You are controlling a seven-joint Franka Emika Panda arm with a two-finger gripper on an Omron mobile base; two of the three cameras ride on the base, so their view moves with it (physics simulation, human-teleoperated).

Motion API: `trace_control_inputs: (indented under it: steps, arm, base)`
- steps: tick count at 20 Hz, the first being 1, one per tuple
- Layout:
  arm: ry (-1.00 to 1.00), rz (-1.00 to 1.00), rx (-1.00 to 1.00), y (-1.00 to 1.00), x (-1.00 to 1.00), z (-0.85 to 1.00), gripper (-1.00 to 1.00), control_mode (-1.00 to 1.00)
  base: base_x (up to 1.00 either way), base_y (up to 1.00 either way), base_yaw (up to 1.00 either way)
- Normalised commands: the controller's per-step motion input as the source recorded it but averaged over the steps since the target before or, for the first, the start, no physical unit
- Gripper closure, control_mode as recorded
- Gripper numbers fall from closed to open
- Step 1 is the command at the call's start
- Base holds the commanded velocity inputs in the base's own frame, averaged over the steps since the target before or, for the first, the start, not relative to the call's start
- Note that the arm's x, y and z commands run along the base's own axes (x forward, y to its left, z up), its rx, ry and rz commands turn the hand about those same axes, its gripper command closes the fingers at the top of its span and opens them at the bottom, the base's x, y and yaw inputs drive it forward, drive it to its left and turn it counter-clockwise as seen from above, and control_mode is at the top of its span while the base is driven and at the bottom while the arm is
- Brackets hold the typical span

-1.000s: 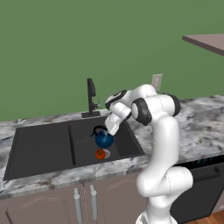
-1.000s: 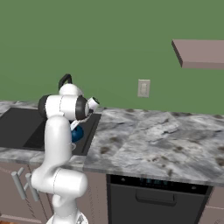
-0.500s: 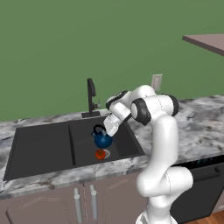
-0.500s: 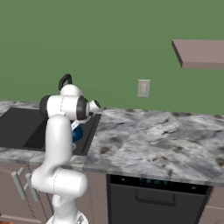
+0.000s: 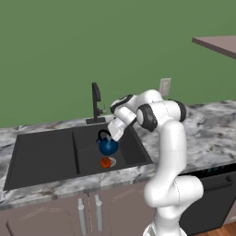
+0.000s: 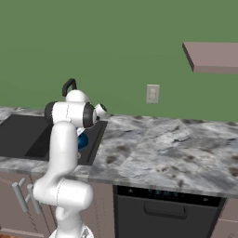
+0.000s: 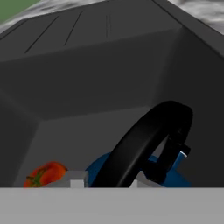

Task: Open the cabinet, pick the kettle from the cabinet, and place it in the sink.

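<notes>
The blue kettle stands low in the right basin of the black sink, beside a small orange-red object. My gripper reaches down from the right onto the kettle's black arched handle. In the hand view the handle runs up between my two fingertips, with my gripper straddling it. Whether the pads press on it is not clear. The kettle peeks out behind my arm in the right base view. The cabinet's mauve-brown bottom edge juts in at the upper right; its doors are out of view.
A tall black faucet rises behind the sink's divider. Marble counter stretches to the right, with a wall outlet above it and a dark dishwasher front below. Lower cabinet handles hang under the sink.
</notes>
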Motion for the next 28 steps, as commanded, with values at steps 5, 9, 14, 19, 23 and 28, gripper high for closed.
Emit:
trace_control_inputs:
  steps: [5, 9, 14, 19, 23, 28]
  arm:
    - [0.00, 0.04, -0.02, 0.02, -0.11, -0.44, 1.00, -1.00]
    - [0.00, 0.00, -0.04, 0.02, -0.19, -0.46, -1.00, -1.00]
    - [0.00, 0.00, -0.03, -0.01, -0.26, -0.36, -1.00, -1.00]
    - [0.00, -0.04, 0.00, -0.11, -0.29, -0.29, -1.00, -1.00]
    - [0.00, -0.12, 0.00, -0.23, -0.30, -0.31, -1.00, -1.00]
    - [0.00, -0.17, 0.00, -0.25, -0.17, -0.22, -1.00, -1.00]
  base:
    - [0.00, 0.00, 0.00]
    - [0.00, 0.00, 0.00]
    - [0.00, 0.00, 0.00]
    - [0.00, 0.00, 0.00]
    - [0.00, 0.00, 0.00]
    - [0.00, 0.00, 0.00]
